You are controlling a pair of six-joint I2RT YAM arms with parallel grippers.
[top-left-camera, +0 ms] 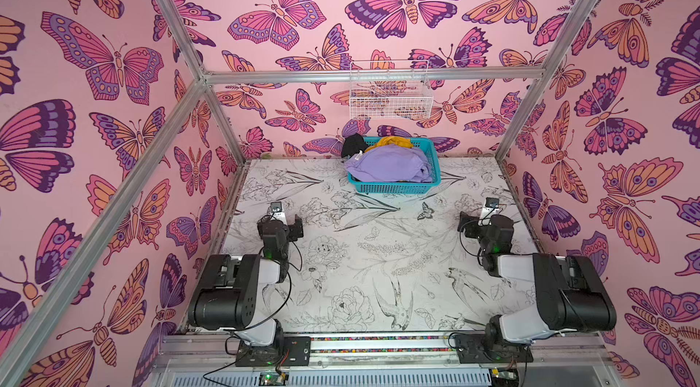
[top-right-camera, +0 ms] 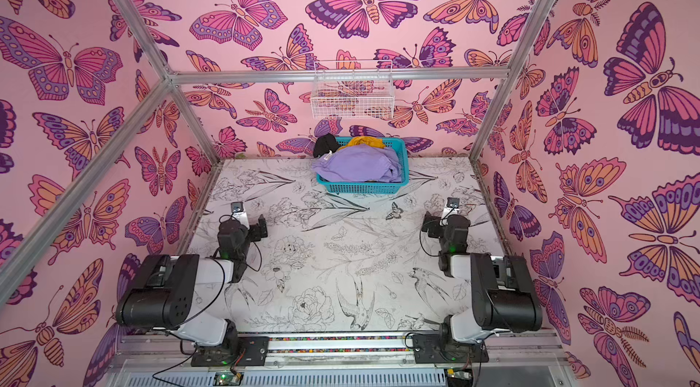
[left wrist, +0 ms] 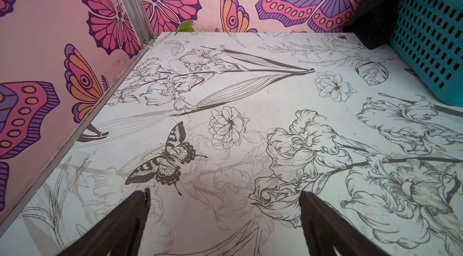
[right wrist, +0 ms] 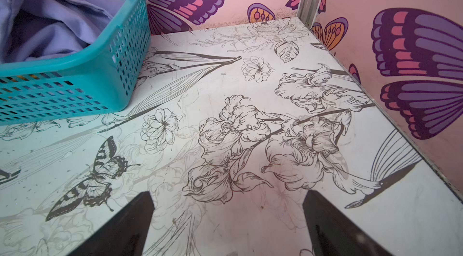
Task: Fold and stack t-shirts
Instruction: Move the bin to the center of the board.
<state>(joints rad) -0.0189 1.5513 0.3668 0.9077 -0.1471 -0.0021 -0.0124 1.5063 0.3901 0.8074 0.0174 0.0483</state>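
Between your left fingers (left wrist: 125, 219) lies nothing but bare tabletop (left wrist: 250, 86). The two dark tips stand wide apart and hold nothing, with a printed butterfly (left wrist: 165, 164) just ahead of one of them. Your right fingers (right wrist: 325, 217) are spread just as wide and are also empty, over printed flowers. From the wrist views you cannot tell whether either pair touches the surface.

Further out from the left fingers you see one corner of the teal basket (left wrist: 431, 41), with the black t-shirt (left wrist: 375, 4) draped over it and hanging down outside the lattice wall. Out from the right fingers is the basket's other end, and the lavender t-shirt (right wrist: 50, 24) is heaped above its rim.

In both top views your two arms sit folded back near the front rail, one at each side of the tabletop, well apart from the basket. The basket stands near the middle of the far edge, close to the back wall. All three t-shirts are in it, crumpled and unfolded:
- The lavender t-shirt lies on top and spills over the left rim, its small white label (top-left-camera: 358, 157) showing.
- The mustard-yellow t-shirt (top-left-camera: 394, 142) peeks out behind it.
- The black t-shirt hangs at the far left corner.

A white wire basket (top-left-camera: 390, 101) hangs on the butterfly wall (top-left-camera: 113, 63) above.
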